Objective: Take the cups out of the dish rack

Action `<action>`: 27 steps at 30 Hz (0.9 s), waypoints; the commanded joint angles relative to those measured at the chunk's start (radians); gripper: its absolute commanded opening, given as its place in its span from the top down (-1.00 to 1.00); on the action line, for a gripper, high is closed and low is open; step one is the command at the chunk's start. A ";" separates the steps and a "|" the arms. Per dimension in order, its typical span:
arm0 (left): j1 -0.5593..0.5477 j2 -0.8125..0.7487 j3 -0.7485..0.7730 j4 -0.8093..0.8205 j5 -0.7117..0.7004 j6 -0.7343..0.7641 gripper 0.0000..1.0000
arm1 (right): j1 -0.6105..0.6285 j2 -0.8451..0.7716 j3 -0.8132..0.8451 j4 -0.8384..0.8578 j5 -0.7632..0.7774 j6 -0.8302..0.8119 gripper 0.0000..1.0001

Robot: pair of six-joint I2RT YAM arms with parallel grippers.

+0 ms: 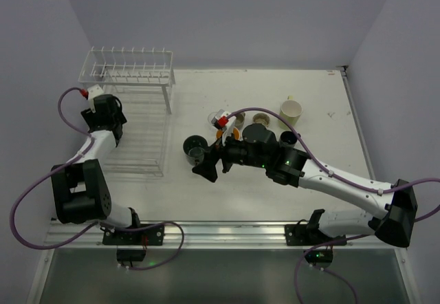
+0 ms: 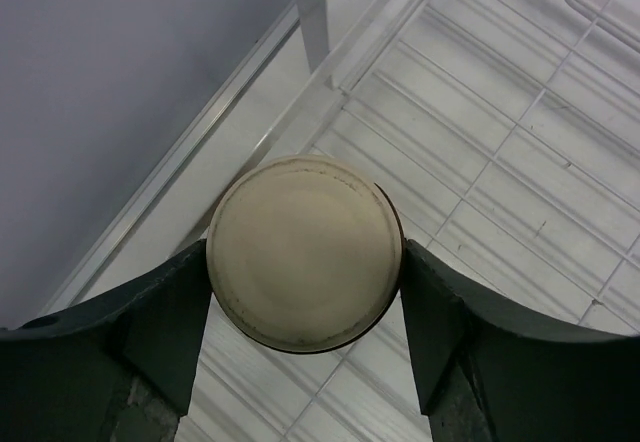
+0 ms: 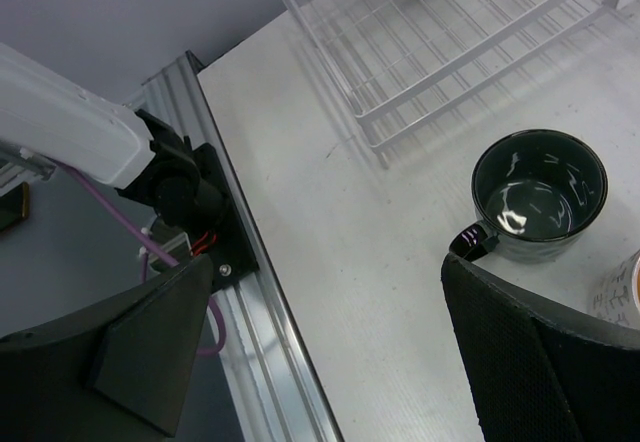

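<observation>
The white wire dish rack (image 1: pixel 141 135) stands at the far left, and its grid tray shows in the left wrist view (image 2: pixel 520 152). My left gripper (image 1: pixel 104 120) is over the rack's left edge. It (image 2: pixel 305 267) is shut on an upside-down tan cup (image 2: pixel 303 252), with one finger touching each side. My right gripper (image 1: pixel 205 168) is open and empty (image 3: pixel 340 352) above the table. A dark grey mug (image 3: pixel 540 194) stands upright just beyond its right finger, and also shows in the top view (image 1: pixel 194 146).
Unloaded cups stand mid-table: a pale yellow-green mug (image 1: pixel 291 111), a tan cup (image 1: pixel 260 119), a black cup (image 1: pixel 287 139) and an orange-inside white cup (image 1: pixel 230 132). The rack's near corner (image 3: pixel 375 137) lies left of the dark mug. The table's aluminium front rail (image 3: pixel 270 332) runs along the table's near edge.
</observation>
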 commanded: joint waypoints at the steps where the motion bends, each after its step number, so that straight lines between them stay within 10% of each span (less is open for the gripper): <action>1: 0.008 0.014 0.034 0.089 -0.005 0.012 -0.41 | 0.005 -0.014 0.003 0.053 -0.022 0.007 -0.98; 5: 0.008 -0.012 0.021 0.083 0.018 -0.010 0.17 | 0.005 -0.005 0.018 0.050 -0.020 0.010 -0.98; 13: 0.007 -0.237 -0.034 -0.034 0.163 -0.160 0.62 | 0.005 -0.020 -0.010 0.145 -0.051 0.102 -0.98; 27: 0.005 -0.838 -0.268 -0.083 0.960 -0.447 0.66 | -0.001 -0.119 -0.177 0.404 0.108 0.331 -0.96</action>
